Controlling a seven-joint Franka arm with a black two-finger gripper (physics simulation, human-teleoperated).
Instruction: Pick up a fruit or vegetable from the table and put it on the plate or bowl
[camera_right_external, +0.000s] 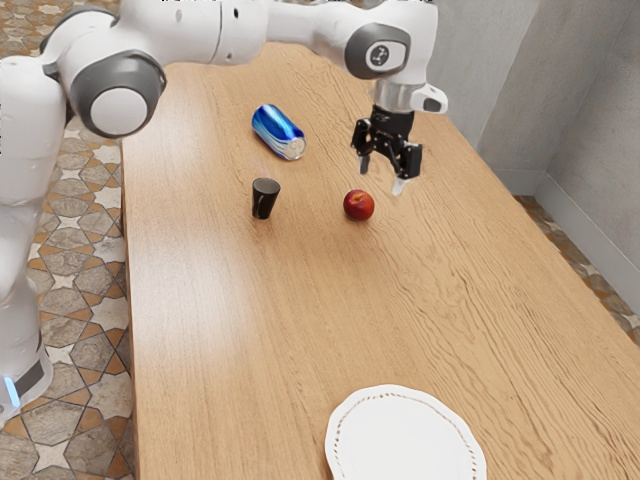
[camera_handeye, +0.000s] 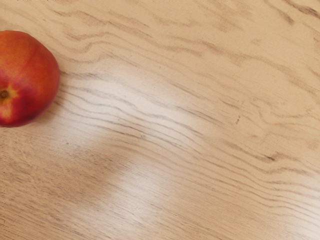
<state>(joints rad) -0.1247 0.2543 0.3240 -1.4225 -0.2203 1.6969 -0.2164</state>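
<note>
A red-orange peach (camera_right_external: 359, 205) lies on the wooden table (camera_right_external: 250, 320) near its middle; the wrist view shows this peach (camera_handeye: 25, 77) close up on the wood grain. My black gripper (camera_right_external: 382, 174) hangs open a little above the table, just behind and to the exterior view's right of the peach, with nothing between its fingers. A white plate (camera_right_external: 405, 437) with a scalloped rim rests at the table's near edge, far from the gripper.
A blue can (camera_right_external: 279, 132) lies on its side behind the peach toward the exterior view's left. A small dark cup (camera_right_external: 264, 198) stands to the left of the peach. Grey walls rise behind the table's far right.
</note>
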